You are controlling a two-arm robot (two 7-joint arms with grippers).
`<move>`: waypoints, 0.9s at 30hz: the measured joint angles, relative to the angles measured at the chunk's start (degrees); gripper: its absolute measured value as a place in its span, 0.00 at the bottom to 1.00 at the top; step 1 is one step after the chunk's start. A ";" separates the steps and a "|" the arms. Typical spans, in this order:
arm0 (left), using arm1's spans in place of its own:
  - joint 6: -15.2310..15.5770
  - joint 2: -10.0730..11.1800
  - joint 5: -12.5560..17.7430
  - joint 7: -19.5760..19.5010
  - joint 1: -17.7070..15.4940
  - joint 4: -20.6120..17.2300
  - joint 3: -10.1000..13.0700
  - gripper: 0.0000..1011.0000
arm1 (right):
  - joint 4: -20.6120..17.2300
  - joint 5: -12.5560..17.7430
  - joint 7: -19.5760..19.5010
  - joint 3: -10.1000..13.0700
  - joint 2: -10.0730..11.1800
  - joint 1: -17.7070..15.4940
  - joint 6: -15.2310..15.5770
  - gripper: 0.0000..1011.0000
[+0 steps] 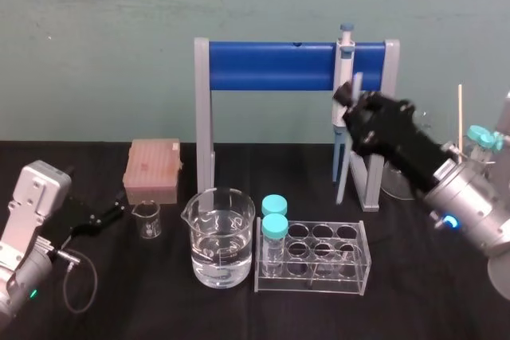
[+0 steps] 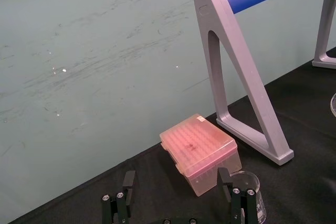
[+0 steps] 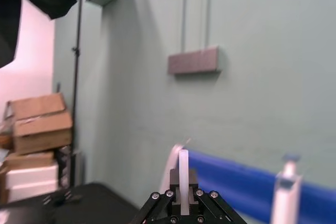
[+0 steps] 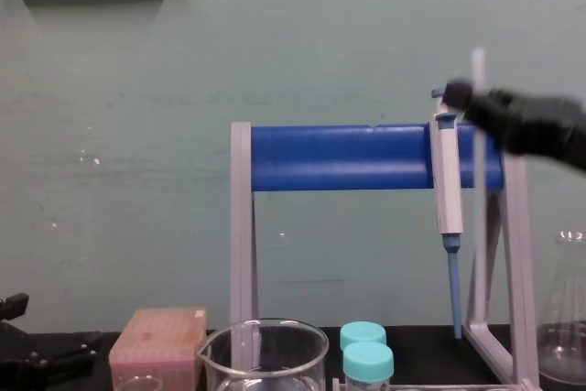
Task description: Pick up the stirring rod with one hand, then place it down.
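The left hand (image 2: 175, 173) is lying idle and open low on the surface (image 1: 414, 308), an empty small beaker (image 1: 147, 220) just beyond its fingers. Below the right hand (image 1: 351, 107), a big beaker (image 1: 219, 236) is holding clear liquid, and a rack (image 1: 315, 256) is carrying two capped tubes (image 1: 274, 232). That hand is gripping the stirring rod (image 3: 184, 169) upright, high above the glassware, probably for clearance, beside the hanging pipette (image 4: 447, 180).
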 joint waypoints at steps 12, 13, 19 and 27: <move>0.00 0.00 0.00 0.00 0.00 0.00 0.00 0.99 | 1.33 -4.87 -4.95 4.63 0.50 1.73 -0.46 0.07; 0.00 0.00 0.00 0.00 0.00 0.00 0.00 0.99 | 1.62 -5.59 -5.86 5.15 0.48 1.74 -0.13 0.07; 0.00 0.00 0.00 0.00 0.00 0.00 0.00 0.99 | 2.33 -7.42 -7.90 6.68 0.03 1.55 0.74 0.07; 0.00 0.00 0.00 0.00 0.00 0.00 0.00 0.99 | 2.88 -8.45 -8.07 7.70 -1.04 1.46 1.41 0.07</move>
